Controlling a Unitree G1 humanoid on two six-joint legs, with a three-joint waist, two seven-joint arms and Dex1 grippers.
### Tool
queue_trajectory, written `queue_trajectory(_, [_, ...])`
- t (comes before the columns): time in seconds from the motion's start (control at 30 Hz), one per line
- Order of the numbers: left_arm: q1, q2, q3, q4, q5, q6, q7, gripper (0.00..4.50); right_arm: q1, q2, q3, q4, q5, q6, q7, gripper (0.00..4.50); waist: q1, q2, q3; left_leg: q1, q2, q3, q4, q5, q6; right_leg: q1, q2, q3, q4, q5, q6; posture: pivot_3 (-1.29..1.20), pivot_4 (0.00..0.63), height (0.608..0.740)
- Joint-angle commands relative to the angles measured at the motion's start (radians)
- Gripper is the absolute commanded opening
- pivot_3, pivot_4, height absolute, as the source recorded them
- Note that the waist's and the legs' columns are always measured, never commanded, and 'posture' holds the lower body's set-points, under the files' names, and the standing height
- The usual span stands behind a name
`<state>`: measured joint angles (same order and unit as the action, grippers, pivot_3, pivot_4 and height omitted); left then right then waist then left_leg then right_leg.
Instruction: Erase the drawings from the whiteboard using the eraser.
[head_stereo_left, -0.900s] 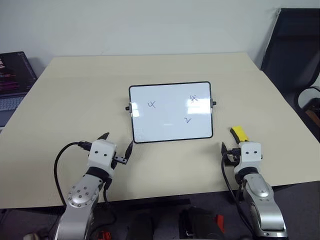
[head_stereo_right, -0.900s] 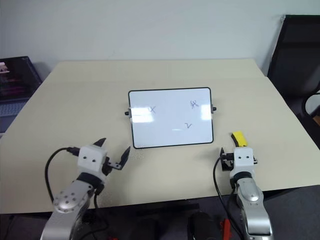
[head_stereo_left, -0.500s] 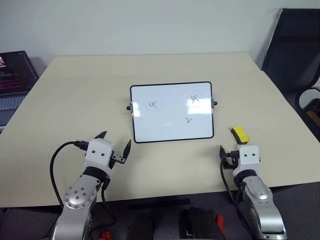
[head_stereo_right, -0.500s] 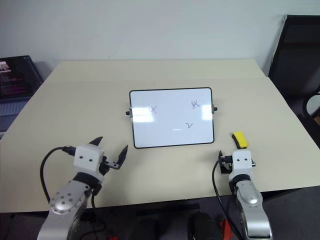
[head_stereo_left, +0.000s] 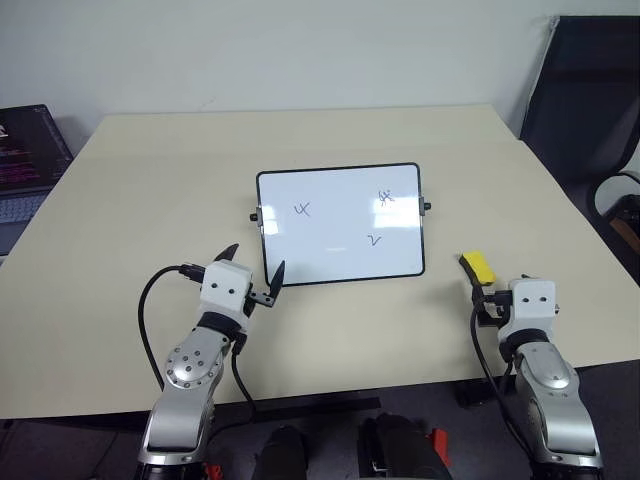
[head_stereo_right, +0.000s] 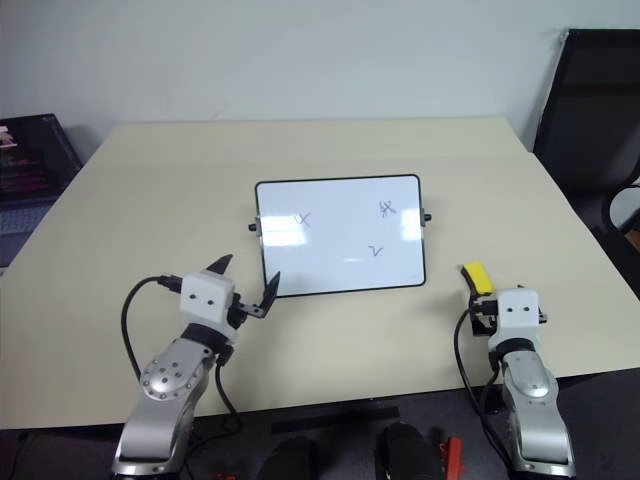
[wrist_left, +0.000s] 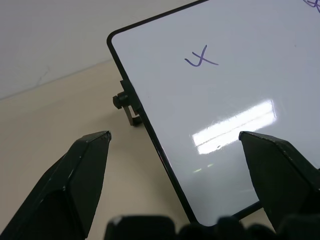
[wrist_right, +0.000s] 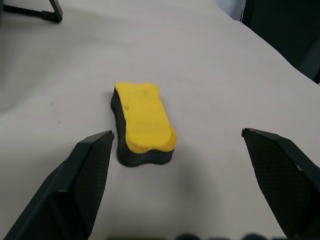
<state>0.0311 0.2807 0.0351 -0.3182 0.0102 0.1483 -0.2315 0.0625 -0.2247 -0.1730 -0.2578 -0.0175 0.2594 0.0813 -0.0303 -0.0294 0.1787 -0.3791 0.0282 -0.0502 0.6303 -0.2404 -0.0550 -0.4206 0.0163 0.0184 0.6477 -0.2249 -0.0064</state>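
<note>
On table (head_stereo_left: 150, 180) we counted 1 whiteboard (head_stereo_left: 340, 255) w/ 3 drawings (head_stereo_left: 303, 209), 1 eraser (head_stereo_left: 479, 267); both grippers, left (head_stereo_left: 252, 271) and right (wrist_right: 180, 150), were spread wide, empty.

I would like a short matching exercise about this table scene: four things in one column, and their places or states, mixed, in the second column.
Things:
1. whiteboard
2. eraser
3. left pincer
4. laptop

Places or states:
A. open, at the board's near left corner
B. beside the table, on the robot's left
C. in the middle of the table, three drawings on it
D. lying on the table, just ahead of the open right pincer

Pairs: 1-C, 2-D, 3-A, 4-B
</note>
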Motion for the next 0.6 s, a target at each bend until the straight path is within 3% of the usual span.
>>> queue_trajectory(0.03, [-0.049, 0.008, 0.004, 0.013, -0.005, -0.052, -0.012, 4.50, -0.011, -0.006, -0.013, -0.039, 0.018, -0.004, 0.009, 4.46, 0.001, 0.000, 0.000, 0.000, 0.000, 0.000, 0.000, 0.000, 0.000, 0.000, 0.000, 0.000, 0.000, 0.000, 0.000, 0.00, 0.150, 0.740])
queue_trajectory(0.13, [-0.077, 0.019, -0.019, 0.025, -0.016, -0.085, -0.055, 4.50, -0.022, -0.020, -0.022, -0.052, 0.037, 0.010, 0.032, 4.46, 0.002, 0.000, 0.000, 0.000, -0.001, 0.000, 0.000, 0.000, 0.000, 0.000, 0.000, 0.000, 0.000, 0.000, 0.000, 0.00, 0.150, 0.740])
queue_trajectory(0.33, [-0.159, 0.016, -0.107, 0.053, -0.203, -0.073, -0.302, 4.50, -0.069, -0.095, -0.067, -0.055, 0.114, 0.074, 0.112, 4.46, 0.002, 0.000, 0.000, -0.001, -0.001, 0.001, 0.000, 0.000, 0.000, 0.000, 0.000, 0.000, -0.001, 0.002, 0.004, 0.00, 0.150, 0.740])
queue_trajectory(0.6, [-0.252, 0.074, -0.196, 0.113, -0.334, -0.001, -0.579, 4.50, -0.150, -0.124, -0.081, -0.038, 0.194, 0.230, 0.140, 4.46, -0.005, 0.000, 0.000, 0.000, -0.001, 0.001, 0.000, 0.000, 0.000, 0.000, 0.001, 0.000, 0.001, 0.003, 0.004, 0.00, 0.150, 0.740])
